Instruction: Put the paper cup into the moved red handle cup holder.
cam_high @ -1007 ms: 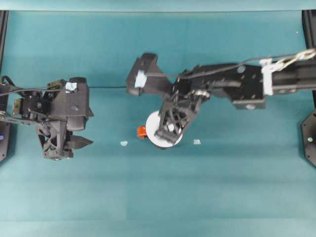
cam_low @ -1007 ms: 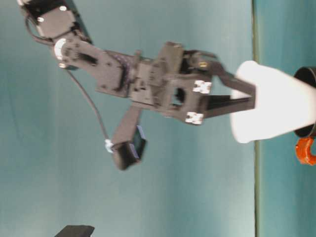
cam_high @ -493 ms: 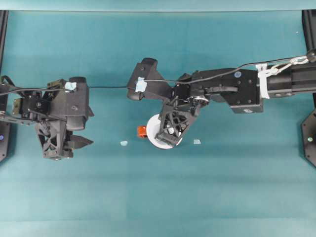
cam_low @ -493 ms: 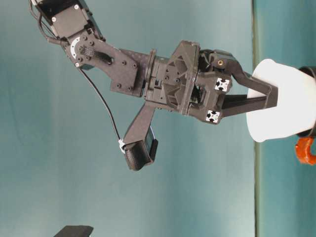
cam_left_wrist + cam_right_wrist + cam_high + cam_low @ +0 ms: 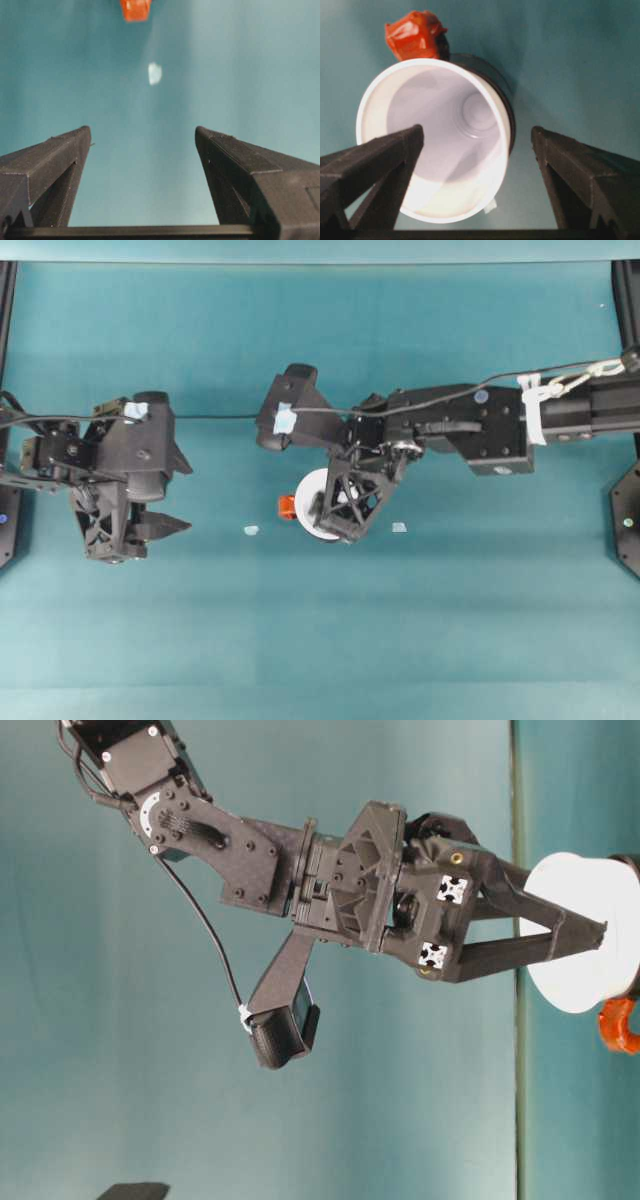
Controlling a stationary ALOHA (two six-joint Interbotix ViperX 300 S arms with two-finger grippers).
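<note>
The cup (image 5: 435, 140) sat in the holder (image 5: 492, 82), one side between the right gripper's (image 5: 477, 145) spread, released jaws; left gripper (image 5: 142, 145) gaped empty.

R gripper (image 5: 345, 515) over paper cup (image 5: 318, 502), L gripper (image 5: 150, 530) apart

White paper cup (image 5: 435, 145); black holder (image 5: 492, 80), orange-red handle (image 5: 415, 35); teal table (image 5: 400, 640).

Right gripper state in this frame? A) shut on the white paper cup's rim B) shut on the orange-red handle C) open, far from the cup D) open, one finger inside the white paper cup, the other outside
D: the right gripper is open; its left finger lies over the white paper cup's mouth, the other beside it, cup seated in the glossy black round holder.
</note>
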